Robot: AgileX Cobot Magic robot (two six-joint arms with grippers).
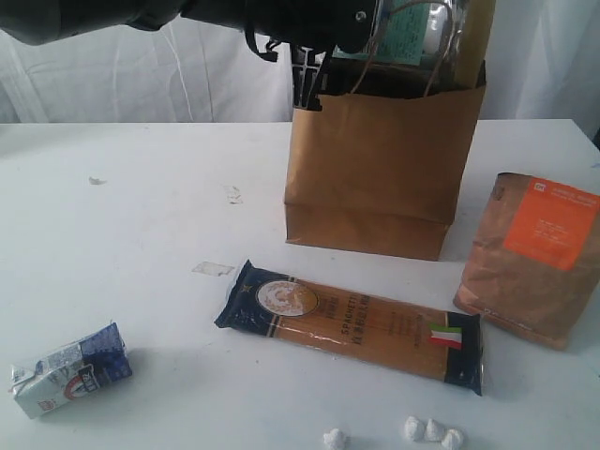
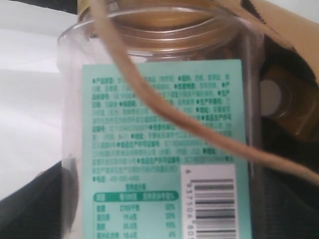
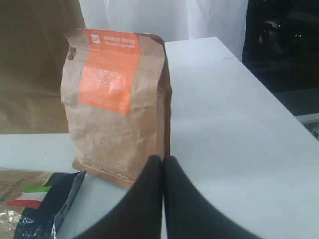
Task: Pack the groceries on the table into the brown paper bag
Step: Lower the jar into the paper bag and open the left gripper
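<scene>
My left gripper holds the clear jar with a gold lid and a green label. In the exterior view the jar hangs at the open top of the brown paper bag, and a cord handle crosses its front. On the table lie the dark-blue spaghetti packet and the blue-white carton. The brown pouch stands upright at the right. My right gripper is shut and empty, just in front of the pouch. The yellow packet is out of view.
Small white lumps lie at the front edge and a flat paper scrap sits left of the spaghetti. A round metallic thing shows inside the bag behind the jar. The table's edge runs beside the pouch.
</scene>
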